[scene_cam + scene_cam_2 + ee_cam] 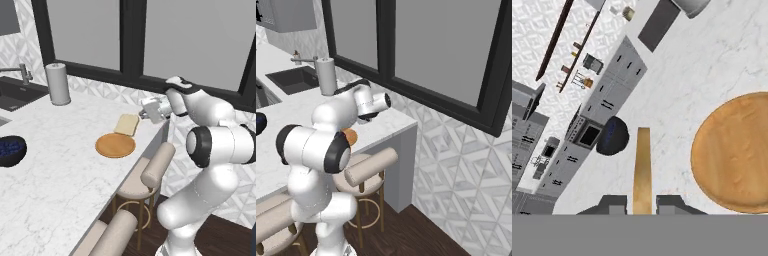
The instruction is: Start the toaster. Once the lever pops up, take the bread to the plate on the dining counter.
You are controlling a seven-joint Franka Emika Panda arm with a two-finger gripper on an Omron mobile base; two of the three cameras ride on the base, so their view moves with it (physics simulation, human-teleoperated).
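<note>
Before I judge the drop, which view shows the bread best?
Left base view: the bread, held by the gripper, shows its pale face beside the plate. The hand view gives it edge-on between the fingertips; in the right base view I can't make it out.

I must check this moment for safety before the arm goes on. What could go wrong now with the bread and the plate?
1. The bread is held beside the plate, not over it; released here, it would likely land on the dining counter.
2. The fingers pinch the slice by one thin edge, so it may slip or tilt.
3. The plate lies near the counter's edge; a nudge could push it off.
</note>
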